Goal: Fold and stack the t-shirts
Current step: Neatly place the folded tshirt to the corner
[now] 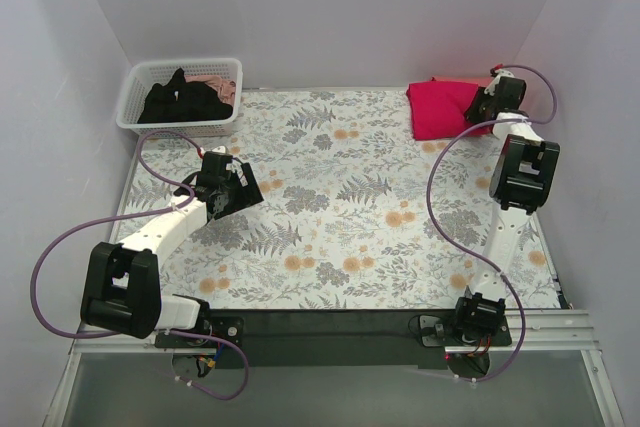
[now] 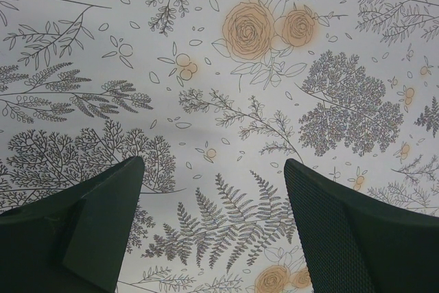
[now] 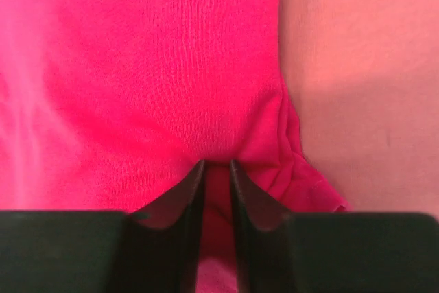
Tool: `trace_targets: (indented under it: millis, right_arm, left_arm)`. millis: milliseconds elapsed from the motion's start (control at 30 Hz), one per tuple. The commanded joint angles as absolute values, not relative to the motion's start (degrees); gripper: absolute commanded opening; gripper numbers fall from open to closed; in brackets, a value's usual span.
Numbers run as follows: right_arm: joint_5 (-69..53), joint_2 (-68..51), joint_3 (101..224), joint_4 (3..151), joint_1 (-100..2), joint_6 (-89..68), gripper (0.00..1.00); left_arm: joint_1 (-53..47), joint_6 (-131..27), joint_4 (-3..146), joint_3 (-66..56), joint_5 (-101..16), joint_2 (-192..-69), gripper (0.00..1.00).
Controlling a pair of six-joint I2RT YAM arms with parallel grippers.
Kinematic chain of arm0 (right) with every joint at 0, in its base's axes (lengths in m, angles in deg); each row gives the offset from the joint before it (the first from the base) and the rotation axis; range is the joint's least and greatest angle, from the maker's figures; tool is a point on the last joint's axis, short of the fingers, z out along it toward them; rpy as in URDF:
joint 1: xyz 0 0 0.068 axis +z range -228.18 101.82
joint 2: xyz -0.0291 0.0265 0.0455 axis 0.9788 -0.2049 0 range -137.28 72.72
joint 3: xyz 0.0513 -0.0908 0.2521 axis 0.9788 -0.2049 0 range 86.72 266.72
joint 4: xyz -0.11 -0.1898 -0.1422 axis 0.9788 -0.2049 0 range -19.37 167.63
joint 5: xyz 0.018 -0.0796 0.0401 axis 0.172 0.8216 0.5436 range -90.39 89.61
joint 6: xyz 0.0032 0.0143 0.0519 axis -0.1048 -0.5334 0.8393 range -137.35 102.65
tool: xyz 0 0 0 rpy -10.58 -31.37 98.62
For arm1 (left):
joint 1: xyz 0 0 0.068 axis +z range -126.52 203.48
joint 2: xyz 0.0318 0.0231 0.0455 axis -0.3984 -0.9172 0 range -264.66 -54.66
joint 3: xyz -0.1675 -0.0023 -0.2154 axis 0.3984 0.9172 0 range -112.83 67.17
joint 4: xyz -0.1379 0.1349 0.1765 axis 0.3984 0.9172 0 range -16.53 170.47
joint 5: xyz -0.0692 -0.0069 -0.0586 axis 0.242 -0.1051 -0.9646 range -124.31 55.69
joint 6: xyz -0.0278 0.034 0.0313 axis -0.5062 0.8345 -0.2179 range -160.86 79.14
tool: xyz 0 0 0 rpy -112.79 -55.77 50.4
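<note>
At the table's far right corner the right gripper (image 3: 217, 164) has its jaws narrow, seemingly pinching the folded crimson t-shirt (image 3: 137, 87); grip every layer before lifting; the left gripper (image 2: 214, 164) hangs wide, empty, over the floral cloth (image 2: 206, 66).

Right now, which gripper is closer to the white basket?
Left. The left gripper hangs open over the floral cloth, just on the near side of the basket. The right gripper is at the far right corner, pinching the crimson t-shirt.
</note>
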State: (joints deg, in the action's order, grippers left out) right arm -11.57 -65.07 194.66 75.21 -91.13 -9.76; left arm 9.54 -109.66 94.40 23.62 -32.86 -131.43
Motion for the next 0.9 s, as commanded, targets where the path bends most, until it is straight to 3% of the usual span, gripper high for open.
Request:
trace_targets:
  millis: [0, 400, 867]
  right_arm:
    - [-13.83, -64.12, 197.11, 75.52, -91.71, -9.44, 0.3]
    - [-7.07, -54.81, 188.5, 83.95, -91.71, -12.25, 0.58]
    - [-8.73, -61.3, 191.31, 84.92, -94.09, -6.63, 0.71]
  left_arm:
    - [9.85, -108.98, 93.95, 23.49, -32.73, -130.77, 0.82]
    - [9.85, -108.89, 94.04, 23.31, -32.38, -131.22, 0.82]
    - [9.85, -108.8, 93.95, 23.4, -32.64, -131.3, 0.82]
